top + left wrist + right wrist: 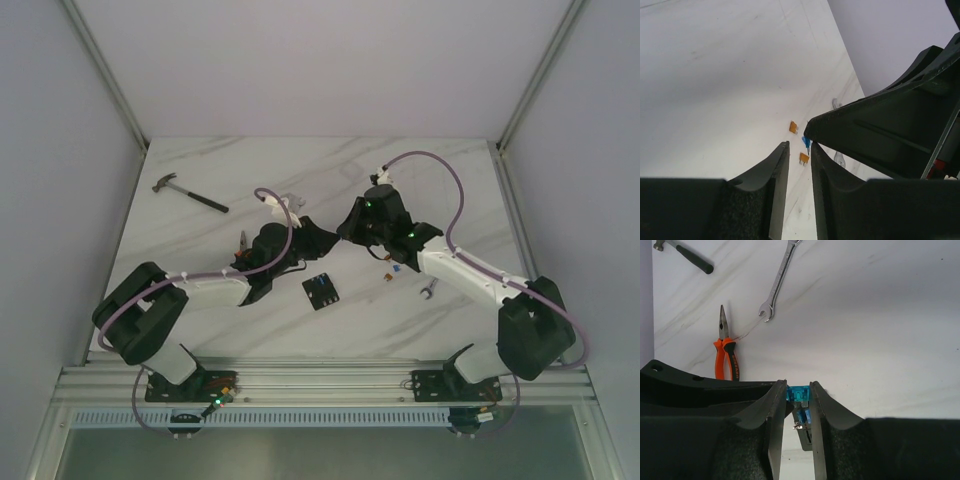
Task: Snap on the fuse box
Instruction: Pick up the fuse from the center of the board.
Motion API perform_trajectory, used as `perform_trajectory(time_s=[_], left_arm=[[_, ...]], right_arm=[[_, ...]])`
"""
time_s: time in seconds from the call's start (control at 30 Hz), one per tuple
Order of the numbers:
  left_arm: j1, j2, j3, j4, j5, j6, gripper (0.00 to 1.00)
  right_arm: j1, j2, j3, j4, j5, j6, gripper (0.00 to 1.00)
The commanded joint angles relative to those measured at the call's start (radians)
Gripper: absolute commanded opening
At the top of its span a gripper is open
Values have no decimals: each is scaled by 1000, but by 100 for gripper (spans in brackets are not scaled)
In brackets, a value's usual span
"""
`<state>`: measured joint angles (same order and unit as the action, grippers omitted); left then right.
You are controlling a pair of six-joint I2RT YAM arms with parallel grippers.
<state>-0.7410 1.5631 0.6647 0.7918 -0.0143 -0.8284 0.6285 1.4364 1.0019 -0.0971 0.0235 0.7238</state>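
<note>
The fuse box (320,291) is a small black block with blue fuses, lying flat on the marble table between the two arms. It also shows in the right wrist view (808,429), below and beyond the fingertips. My right gripper (347,228) (799,390) is shut on a loose blue fuse (800,393) and holds it above the table, behind the fuse box. My left gripper (322,240) (800,147) has a narrow gap between its fingers with nothing in it. Its tip is right beside the right gripper's tip, and the held blue fuse (806,142) shows there.
A hammer (190,194) lies at the far left. Orange pliers (243,243) (726,352) and a spanner (777,282) lie by the left arm. A small spanner (428,290) and loose amber fuses (388,278) (793,127) lie by the right arm.
</note>
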Motion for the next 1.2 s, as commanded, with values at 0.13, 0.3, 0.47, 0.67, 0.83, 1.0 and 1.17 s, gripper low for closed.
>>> perform_trajectory(time_s=[0.13,0.3,0.47,0.67,0.83,1.0,1.17], left_arm=[[-8,21,36,52,30,-13,30],[-9,23,35,53,30,-17,24],[-9,22,36,53,39,-23,15],[-10,11,32,46,39,-29,8],[-9,7,30,28,31,-22,5],[-4,-18,18,-2,44,29,3],[37,-84,-34,-3,111,110,3]], right_arm=[[5,-26,-17,33,26,21,22],[7,-31,-19,34,26,23,22],[7,-32,-20,38,27,25,23],[7,-42,-39,64,19,29,24],[7,-59,-45,91,-7,19,31],[4,-107,-42,92,-21,-71,44],[-10,-133,24,29,-160,-305,53]])
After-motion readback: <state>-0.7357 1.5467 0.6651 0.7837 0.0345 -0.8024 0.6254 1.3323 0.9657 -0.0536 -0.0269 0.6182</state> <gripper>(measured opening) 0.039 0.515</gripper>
